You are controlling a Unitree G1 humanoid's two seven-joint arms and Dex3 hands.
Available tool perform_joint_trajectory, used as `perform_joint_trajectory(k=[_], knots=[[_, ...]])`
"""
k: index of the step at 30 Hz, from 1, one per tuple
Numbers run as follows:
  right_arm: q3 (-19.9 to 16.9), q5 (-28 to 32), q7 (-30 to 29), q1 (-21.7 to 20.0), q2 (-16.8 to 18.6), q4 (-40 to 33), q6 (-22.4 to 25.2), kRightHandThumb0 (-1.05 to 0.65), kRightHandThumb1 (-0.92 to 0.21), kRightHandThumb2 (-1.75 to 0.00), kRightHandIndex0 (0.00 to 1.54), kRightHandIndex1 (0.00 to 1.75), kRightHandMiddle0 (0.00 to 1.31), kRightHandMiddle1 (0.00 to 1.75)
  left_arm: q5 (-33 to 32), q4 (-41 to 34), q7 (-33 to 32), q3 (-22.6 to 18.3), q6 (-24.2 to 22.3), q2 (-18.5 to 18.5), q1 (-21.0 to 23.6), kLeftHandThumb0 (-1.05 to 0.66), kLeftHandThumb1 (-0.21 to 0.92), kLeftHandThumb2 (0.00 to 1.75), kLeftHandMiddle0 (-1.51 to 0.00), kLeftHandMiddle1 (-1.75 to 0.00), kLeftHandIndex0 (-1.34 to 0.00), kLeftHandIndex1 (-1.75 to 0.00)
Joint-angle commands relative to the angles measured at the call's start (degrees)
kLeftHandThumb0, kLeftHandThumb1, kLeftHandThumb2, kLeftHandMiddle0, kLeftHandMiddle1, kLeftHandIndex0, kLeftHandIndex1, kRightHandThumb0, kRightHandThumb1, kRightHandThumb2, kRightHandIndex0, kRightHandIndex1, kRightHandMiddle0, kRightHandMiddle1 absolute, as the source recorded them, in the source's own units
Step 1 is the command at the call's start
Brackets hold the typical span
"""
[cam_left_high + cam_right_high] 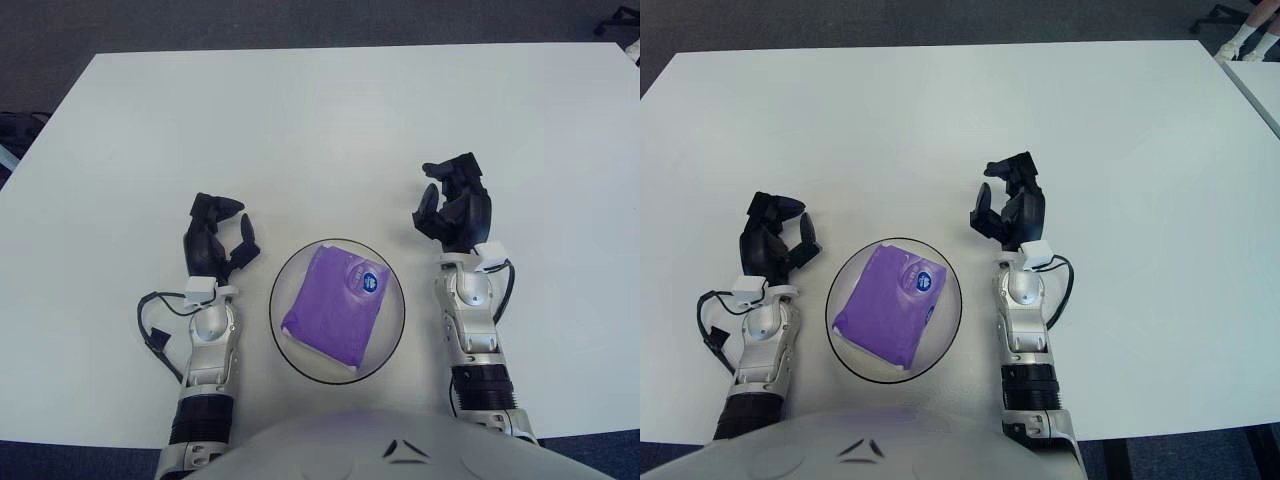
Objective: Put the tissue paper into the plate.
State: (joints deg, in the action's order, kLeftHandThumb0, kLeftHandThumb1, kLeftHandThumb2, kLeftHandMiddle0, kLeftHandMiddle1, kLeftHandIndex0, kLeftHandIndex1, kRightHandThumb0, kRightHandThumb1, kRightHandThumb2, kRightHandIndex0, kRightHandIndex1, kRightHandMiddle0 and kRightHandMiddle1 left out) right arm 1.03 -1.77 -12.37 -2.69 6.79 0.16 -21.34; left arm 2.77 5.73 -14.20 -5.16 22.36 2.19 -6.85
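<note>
A purple tissue pack [335,305] with a round blue label lies inside the clear round plate [292,270] on the white table, near its front edge. My left hand [222,236] shows just left of the plate, fingers relaxed and holding nothing. My right hand [450,205] shows to the right of the plate and a little farther back, fingers loosely curled and holding nothing. Neither hand touches the pack or the plate.
The white table [330,130] stretches far beyond the plate, with dark floor behind it. A black cable [160,335] loops beside my left forearm. Another table's corner [1260,80] shows at the far right.
</note>
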Motion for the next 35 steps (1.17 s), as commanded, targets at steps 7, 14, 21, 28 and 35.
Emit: perform_joint_trajectory(k=[7, 14, 21, 28, 35], knots=[[0.20, -0.28, -4.96, 2.76, 3.64, 4.39, -0.17, -0.42, -0.52, -1.07, 0.72, 1.67, 0.45, 1.75, 1.47, 7.51, -0.03, 0.25, -1.55, 0.28, -4.65, -0.42, 0.52, 1.07, -0.76, -1.75, -0.45, -1.75], [-0.28, 1.49, -4.88, 3.45, 3.14, 8.20, -1.58, -0.42, -0.52, -1.07, 0.69, 1.72, 0.45, 1.75, 1.67, 7.62, -0.10, 0.24, -1.46, 0.11, -4.77, -0.42, 0.52, 1.07, -0.77, -1.75, -0.45, -1.75], [-0.58, 1.57, -5.48, 3.65, 3.13, 9.95, -1.63, -0.42, -0.53, -1.05, 0.67, 1.74, 0.44, 1.75, 1.67, 7.56, -0.01, 0.24, -1.08, 0.00, -4.88, -0.42, 0.51, 1.09, -0.77, -1.75, -0.46, -1.75], [-0.84, 2.91, -4.99, 4.10, 3.14, 12.07, -2.29, -0.42, -0.54, -1.04, 0.68, 1.74, 0.44, 1.75, 1.91, 7.19, -0.21, 0.27, -1.18, -0.04, -5.17, -0.42, 0.50, 1.09, -0.78, -1.75, -0.46, -1.75], [-1.24, 3.52, -4.01, 4.30, 2.40, 14.61, -3.09, -0.42, -0.54, -1.04, 0.68, 1.71, 0.44, 1.75, 2.07, 6.96, -0.13, 0.35, -1.49, -0.21, -5.25, -0.42, 0.50, 1.10, -0.79, -1.75, -0.47, -1.75]])
